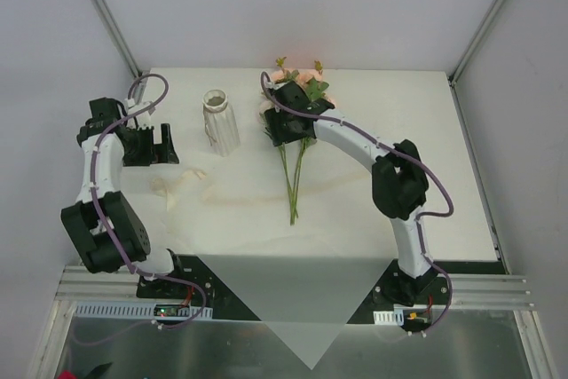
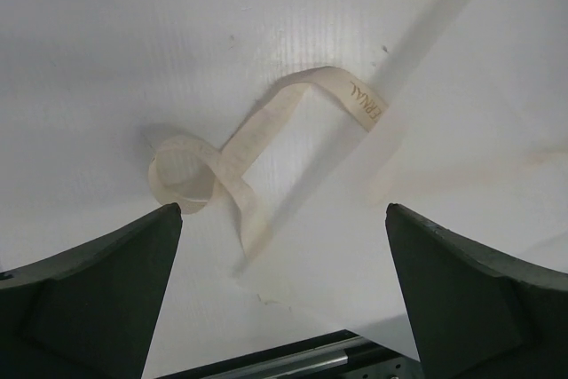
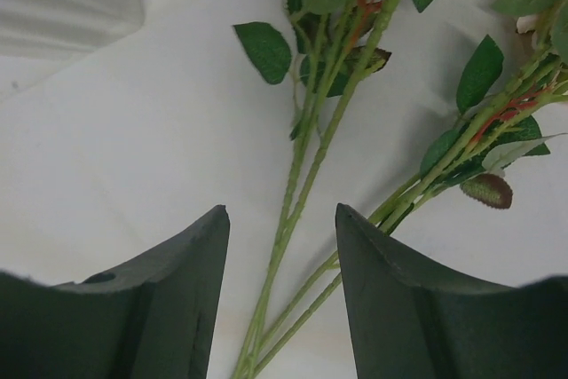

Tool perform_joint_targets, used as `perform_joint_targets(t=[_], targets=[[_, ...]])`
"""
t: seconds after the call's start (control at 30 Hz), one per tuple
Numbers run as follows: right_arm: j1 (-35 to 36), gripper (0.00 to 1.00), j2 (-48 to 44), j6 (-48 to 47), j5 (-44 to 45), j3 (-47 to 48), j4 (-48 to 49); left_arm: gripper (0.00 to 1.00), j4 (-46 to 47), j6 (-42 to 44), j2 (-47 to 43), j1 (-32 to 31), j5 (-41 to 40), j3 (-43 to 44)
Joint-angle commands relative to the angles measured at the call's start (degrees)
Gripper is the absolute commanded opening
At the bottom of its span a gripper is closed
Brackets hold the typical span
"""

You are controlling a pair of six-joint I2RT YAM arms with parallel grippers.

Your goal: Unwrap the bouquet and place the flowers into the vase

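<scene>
The white desk (image 1: pixel 461 184) fills the middle of the top view. Across its lower centre a large sheet of white paper (image 1: pixel 293 308) lies flat, one corner hanging over the near edge. I take it for the wrap, opened out.

The flowers (image 1: pixel 294 170) lie loose on the desk at centre, bare of paper, with stems pointing down the frame and peach blooms toward the top edge. So the unwrapping looks done, and getting the stems into the vase is all still to do.

The right pincer (image 3: pixel 282 212) hangs over the stems just below the blooms. Its jaws are apart with several stems between them, not closed on them. The left pincer (image 2: pixel 284 210) sits at the left of the frame, jaws spread wide and holding nothing.

The vase (image 1: pixel 221 122) stands upright left of the blooms, near them but apart, and nothing stands in it. The pale ribbon (image 2: pixel 266 135) lies loose and curled on the desk at centre left, right under the left pincer.
</scene>
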Motion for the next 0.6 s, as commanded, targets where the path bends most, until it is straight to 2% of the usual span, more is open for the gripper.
perform_joint_targets(t=[0.0, 0.17, 0.37, 0.57], targets=[[-2.75, 0.53, 2.98, -0.74, -1.31, 6.36, -1.21, 0.99, 1.52, 2.18, 3.88, 1.64, 0.00, 0.06], [-4.42, 0.52, 6.94, -1.01, -1.57, 8.21, -1.03, 0.99, 3.54, 2.10, 5.73, 1.72, -0.18, -0.99], [-5.30, 0.51, 10.11, -0.74, -6.06, 9.53, 1.08, 0.99, 4.77, 2.53, 6.70, 1.72, -0.70, -2.04], [-6.27, 0.43, 14.24, 0.57, -6.32, 13.75, -1.28, 0.99, 6.01, 3.50, 6.79, 1.72, -1.67, -3.80]])
